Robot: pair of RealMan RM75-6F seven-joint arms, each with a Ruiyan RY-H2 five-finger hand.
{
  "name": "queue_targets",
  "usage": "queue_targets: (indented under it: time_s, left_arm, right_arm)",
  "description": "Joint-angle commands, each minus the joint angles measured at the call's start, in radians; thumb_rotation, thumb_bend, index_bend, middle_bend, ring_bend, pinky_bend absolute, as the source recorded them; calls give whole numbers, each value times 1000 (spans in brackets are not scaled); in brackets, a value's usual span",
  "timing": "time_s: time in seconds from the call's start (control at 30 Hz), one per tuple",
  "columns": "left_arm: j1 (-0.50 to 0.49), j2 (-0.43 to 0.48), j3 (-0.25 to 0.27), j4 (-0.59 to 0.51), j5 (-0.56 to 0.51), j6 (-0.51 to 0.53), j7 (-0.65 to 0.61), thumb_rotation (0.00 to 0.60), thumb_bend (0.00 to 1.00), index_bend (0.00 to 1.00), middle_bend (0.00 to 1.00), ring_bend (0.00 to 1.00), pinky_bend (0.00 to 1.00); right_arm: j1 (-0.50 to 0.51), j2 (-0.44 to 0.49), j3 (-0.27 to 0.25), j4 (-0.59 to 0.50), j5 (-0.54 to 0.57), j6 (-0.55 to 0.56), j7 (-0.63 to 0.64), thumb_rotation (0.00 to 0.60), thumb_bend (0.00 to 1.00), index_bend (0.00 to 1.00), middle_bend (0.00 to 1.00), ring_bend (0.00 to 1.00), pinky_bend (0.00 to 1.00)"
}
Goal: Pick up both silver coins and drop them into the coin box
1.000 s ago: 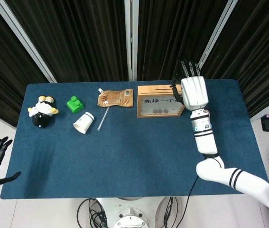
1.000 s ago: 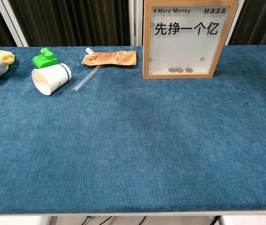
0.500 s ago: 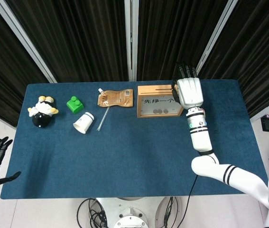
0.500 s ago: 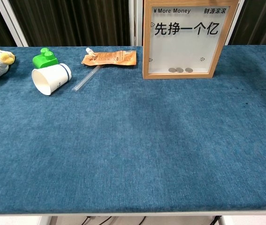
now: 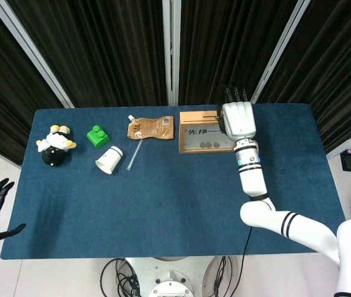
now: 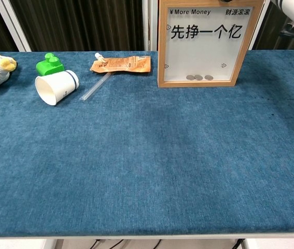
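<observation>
My right robot hand [image 5: 238, 119] hovers over the coin box [image 5: 205, 131] slot — whether it grasps a coin, I cannot tell.

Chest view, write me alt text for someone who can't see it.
A wooden-framed coin box with a clear front stands upright at the back of a blue table, three silver coins lying inside at its bottom. To the left lie a tipped paper cup, a green block, a clear straw and an orange pouch.
</observation>
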Motion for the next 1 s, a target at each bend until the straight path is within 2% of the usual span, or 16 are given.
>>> queue_targets:
  time_s: [0.03, 1.0]
  left_arm:
    - [0, 0, -1, 2, -1, 0, -2, 600, 87, 64, 11, 0, 0]
    - [-7, 6, -4, -9, 0, -5, 5, 600, 87, 64, 11, 0, 0]
  right_arm:
    - [7, -4, -1, 5, 6, 0, -1, 600, 377, 745, 67, 0, 0]
    - [17, 10, -30, -5, 46, 12, 10, 600, 376, 742, 63, 0, 0]
